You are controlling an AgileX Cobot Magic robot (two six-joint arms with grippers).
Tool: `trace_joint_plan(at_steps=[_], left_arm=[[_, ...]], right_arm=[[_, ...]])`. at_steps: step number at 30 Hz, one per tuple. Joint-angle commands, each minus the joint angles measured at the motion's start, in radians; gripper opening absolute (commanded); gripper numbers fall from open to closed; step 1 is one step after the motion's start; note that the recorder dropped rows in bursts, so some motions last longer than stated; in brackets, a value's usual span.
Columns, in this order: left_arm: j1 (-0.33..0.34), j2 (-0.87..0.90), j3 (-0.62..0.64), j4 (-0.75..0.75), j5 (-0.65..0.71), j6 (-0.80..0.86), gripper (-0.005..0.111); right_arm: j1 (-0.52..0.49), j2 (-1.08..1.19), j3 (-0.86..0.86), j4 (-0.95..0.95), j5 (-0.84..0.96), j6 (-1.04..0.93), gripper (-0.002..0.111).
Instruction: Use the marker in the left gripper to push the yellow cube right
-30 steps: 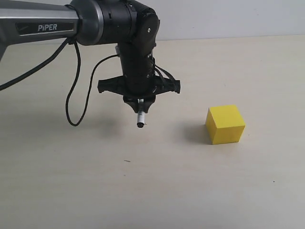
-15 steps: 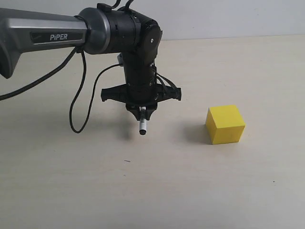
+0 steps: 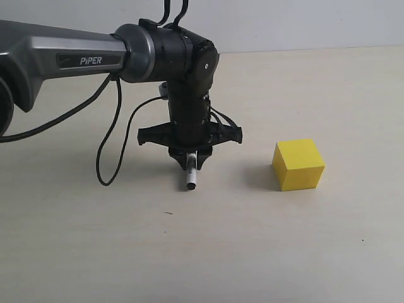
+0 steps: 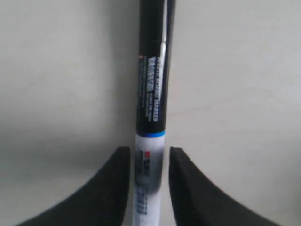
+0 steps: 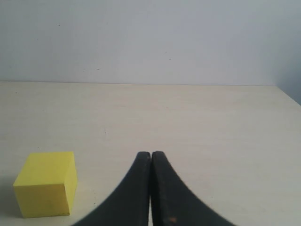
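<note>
The marker (image 3: 190, 178) lies level between the fingers of my left gripper (image 3: 189, 165), its black-tipped white end at or just above the table. In the left wrist view the white barrel and black cap of the marker (image 4: 151, 94) run out past my left gripper (image 4: 149, 150), whose jaws stand slightly apart with a thin gap on each side of the barrel. The yellow cube (image 3: 298, 164) rests on the table well to the right of the marker, untouched. My right gripper (image 5: 150, 153) is shut and empty, and the yellow cube (image 5: 44, 183) sits off to one side of it.
A black cable (image 3: 104, 158) loops down from the left arm (image 3: 76, 50) onto the beige table (image 3: 252, 252). A pale wall (image 3: 303, 22) rises behind the table's far edge. The right arm does not appear in the exterior view.
The left arm has come down and shifted slightly right, bringing the marker's end close to the table. The fingers now stand a little wider around the barrel. The cube has not moved.
</note>
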Motion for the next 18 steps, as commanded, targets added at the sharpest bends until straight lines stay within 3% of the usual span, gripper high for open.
trace_joint_plan(at_steps=[1, 4, 7, 14, 15, 17, 18], left_arm=[[-0.003, -0.008, -0.004, -0.005, 0.009, -0.001, 0.054], [-0.003, -0.008, -0.004, -0.005, 0.009, 0.019, 0.069], [-0.003, -0.01, -0.004, -0.005, 0.009, 0.047, 0.078], [-0.002, -0.067, -0.004, -0.003, 0.009, 0.153, 0.077], [-0.002, -0.081, -0.004, -0.003, 0.009, 0.173, 0.075], [-0.002, -0.127, -0.004, -0.003, 0.015, 0.233, 0.057], [-0.002, -0.155, -0.004, -0.003, 0.033, 0.264, 0.038]], right_arm=[[-0.004, -0.007, 0.005, 0.001, -0.001, 0.0, 0.0], [-0.004, -0.007, 0.005, 0.001, -0.001, 0.0, 0.0], [-0.004, -0.007, 0.005, 0.001, -0.001, 0.0, 0.0], [-0.004, -0.007, 0.005, 0.001, -0.001, 0.0, 0.0], [-0.004, -0.007, 0.005, 0.001, -0.001, 0.0, 0.0], [-0.004, -0.007, 0.005, 0.001, -0.001, 0.0, 0.0], [-0.004, -0.007, 0.005, 0.001, -0.001, 0.0, 0.0]])
